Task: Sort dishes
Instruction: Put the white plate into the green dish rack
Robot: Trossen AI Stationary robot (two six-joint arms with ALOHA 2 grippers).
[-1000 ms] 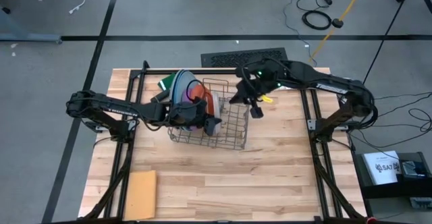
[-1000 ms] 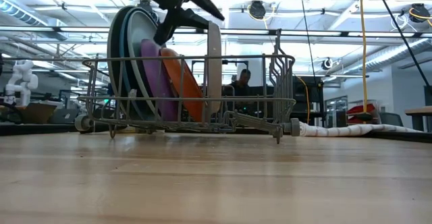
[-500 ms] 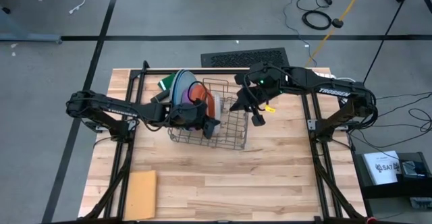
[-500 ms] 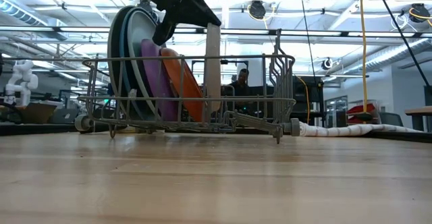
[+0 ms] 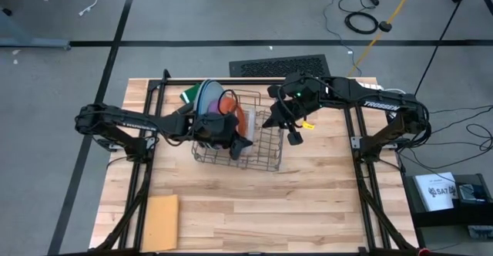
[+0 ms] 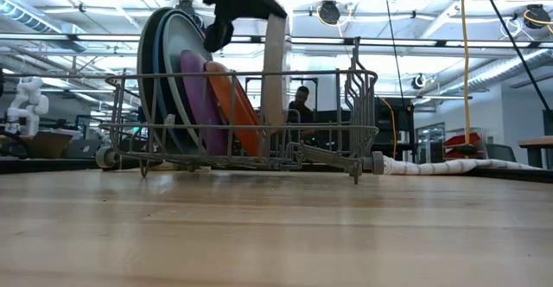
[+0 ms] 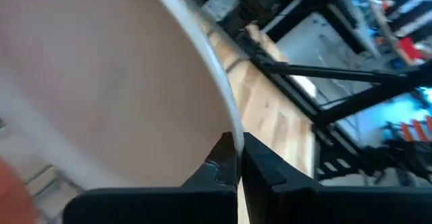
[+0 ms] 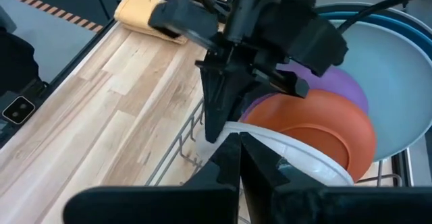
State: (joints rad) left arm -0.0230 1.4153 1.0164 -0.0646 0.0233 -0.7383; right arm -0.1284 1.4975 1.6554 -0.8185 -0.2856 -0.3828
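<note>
The light grey plate [image 6: 275, 79] is standing upright in the wire rack [image 6: 328, 123] beside the orange plate [image 6: 235, 105], with the left gripper [image 5: 240, 143] grasping its rim. The right gripper [image 5: 290, 133], jaws clenched empty, is hovering over the rack's right edge. "TROSSEN" is showing on the right arm [image 5: 370, 102].

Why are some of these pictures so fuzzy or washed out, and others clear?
Left wrist view: the light grey plate sits so close that it is a soft blur, and the background smears. Low view: bright ceiling lights behind the wire rack leave the arm above as a dark silhouette. High view: evenly lit and sharp. Right wrist view: the orange plate is fairly crisp.
</note>
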